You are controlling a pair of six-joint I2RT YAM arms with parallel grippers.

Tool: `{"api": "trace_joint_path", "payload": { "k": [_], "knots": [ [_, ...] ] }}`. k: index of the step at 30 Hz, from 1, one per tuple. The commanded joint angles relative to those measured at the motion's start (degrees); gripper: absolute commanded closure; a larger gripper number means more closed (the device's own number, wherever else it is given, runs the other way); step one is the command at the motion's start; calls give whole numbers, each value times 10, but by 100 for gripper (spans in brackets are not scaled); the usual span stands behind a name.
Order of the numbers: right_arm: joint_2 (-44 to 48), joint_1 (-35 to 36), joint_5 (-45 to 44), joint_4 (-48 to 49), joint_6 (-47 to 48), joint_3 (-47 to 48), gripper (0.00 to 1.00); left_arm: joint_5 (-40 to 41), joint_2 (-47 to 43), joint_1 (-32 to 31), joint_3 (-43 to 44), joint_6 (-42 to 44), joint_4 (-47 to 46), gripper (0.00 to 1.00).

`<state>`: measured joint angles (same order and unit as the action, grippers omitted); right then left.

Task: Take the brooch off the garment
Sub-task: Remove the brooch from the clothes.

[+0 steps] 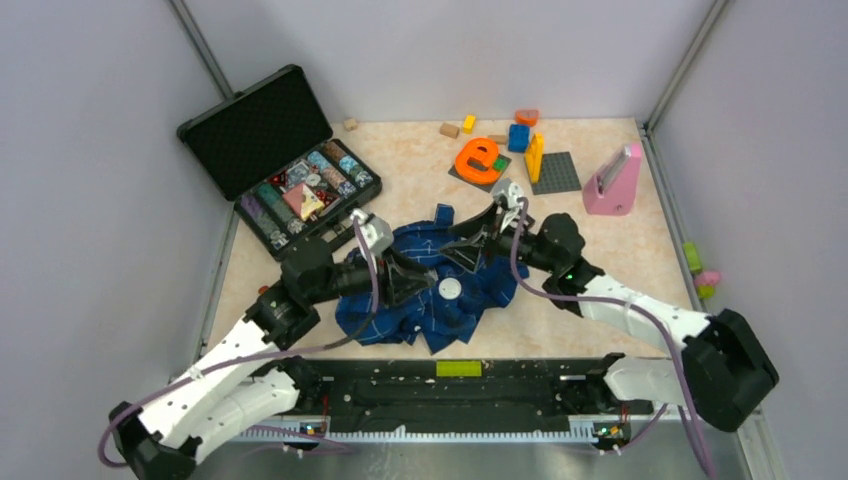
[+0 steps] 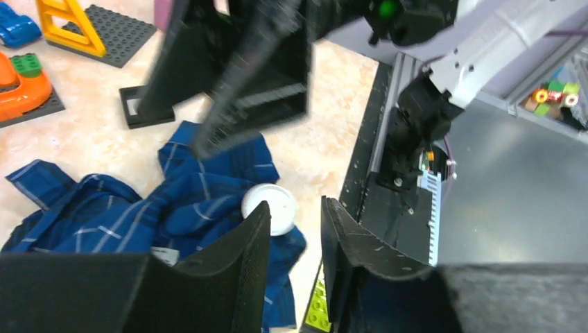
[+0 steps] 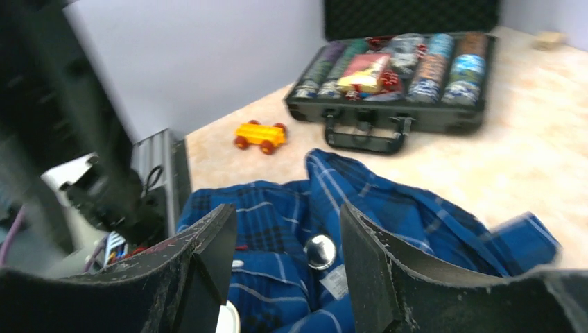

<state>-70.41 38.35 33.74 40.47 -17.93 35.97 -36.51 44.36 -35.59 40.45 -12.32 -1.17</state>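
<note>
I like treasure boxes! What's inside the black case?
The open black case holds rows of colourful chips, with a yellow-and-red packet lying on them. Whatever is under the chips and packet is covered.

Left pincer [image 2: 296,209], right pincer [image 3: 288,211] — both agape

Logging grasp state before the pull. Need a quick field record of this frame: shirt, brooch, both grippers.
shirt: blue plaid, crumpled mid-table between the arms
brooch: silvery disc lying on the shirt, not gripped
white disc: also on the shirt, toward the arms' side
left gripper: open, over the shirt, holding nothing
right gripper: open, empty, brooch in line beyond its fingers
brooch pinned or loose: cannot tell
</note>
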Motion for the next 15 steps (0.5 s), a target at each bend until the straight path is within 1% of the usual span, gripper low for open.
{"api": "trace_joint_path", "payload": {
  "k": [1, 3, 5, 6, 8, 11, 12, 13, 15],
  "knots": [
    [105, -25, -141, -113, -16, -19, 42, 263, -70, -125, 13, 88, 101, 61],
    [140, -30, -194, -171, -14, -18, 42, 254, -73, -153, 26, 135, 121, 57],
    [171, -35, -257, -218, -20, -22, 42, 213, -54, -190, 42, 230, 153, 54],
    [188, -39, -284, -235, -25, -27, 42, 223, -38, -213, 52, 281, 174, 52],
    [230, -48, -321, -255, -28, -43, 42, 303, -2, -283, 74, 367, 207, 49],
    [288, -54, -362, -268, -29, -70, 42, 400, 44, -357, 83, 497, 227, 44],
    [305, -55, -365, -271, -30, -76, 42, 428, 59, -372, 84, 522, 224, 43],
    [319, -56, -368, -274, -30, -81, 42, 440, 71, -378, 87, 543, 224, 43],
    [339, -57, -368, -285, -28, -84, 42, 439, 91, -381, 93, 576, 230, 40]
  ]
}}
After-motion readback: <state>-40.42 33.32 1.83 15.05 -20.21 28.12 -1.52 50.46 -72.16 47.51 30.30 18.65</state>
